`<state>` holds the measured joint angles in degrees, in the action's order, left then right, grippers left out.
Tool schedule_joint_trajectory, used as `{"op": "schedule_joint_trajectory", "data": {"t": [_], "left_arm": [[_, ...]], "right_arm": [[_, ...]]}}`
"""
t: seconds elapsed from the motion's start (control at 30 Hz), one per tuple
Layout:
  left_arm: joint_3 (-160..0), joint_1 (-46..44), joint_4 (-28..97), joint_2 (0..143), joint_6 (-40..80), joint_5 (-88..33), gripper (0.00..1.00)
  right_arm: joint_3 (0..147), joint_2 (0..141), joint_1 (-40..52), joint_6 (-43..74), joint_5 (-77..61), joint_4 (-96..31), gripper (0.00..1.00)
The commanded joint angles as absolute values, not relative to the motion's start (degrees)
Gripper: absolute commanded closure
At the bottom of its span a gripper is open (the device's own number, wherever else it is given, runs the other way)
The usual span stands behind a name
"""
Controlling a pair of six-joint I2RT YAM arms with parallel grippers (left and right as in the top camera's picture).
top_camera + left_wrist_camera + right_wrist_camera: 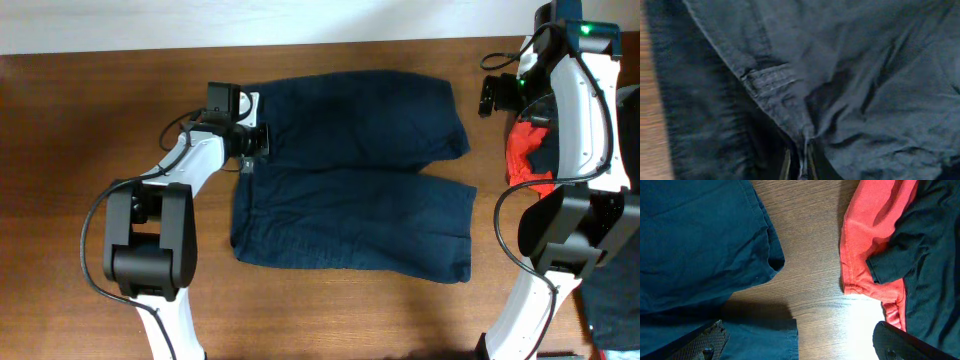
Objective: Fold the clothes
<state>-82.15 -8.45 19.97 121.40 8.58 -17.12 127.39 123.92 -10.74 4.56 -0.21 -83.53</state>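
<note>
1. Navy shorts (350,180): spread flat on counter (60,150); waistband edge at left jaws, leg hems just beside right jaws.
2. Left jaws: nearly closed, pinching a fold of the shorts; view blurred.
3. Right jaws: spread wide over the bare strip between hems and orange-red garment (875,240).
4. Black garment (935,255): overlaps the orange-red one; cut off at frame edge.

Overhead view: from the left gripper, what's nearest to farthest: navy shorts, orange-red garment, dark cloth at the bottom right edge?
From the left gripper:
1. navy shorts, directly under it.
2. orange-red garment, far over on the right side.
3. dark cloth, bottom right corner.
</note>
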Motion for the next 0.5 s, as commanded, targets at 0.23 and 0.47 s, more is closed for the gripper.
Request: {"op": "schedule_joint_trajectory", "data": {"t": [0.23,0.47], "left_arm": [[-83.2,-9.1,22.6,121.9,4.6,-6.2,0.83],[-89.2,-9.1,27.8,121.9,4.6,-6.0,0.37]], "right_arm": [[127.7,123.5,-11.0,5.0,0.5,-83.6,0.01],[127.7,123.5,-11.0,5.0,0.5,-83.6,0.01]]}}
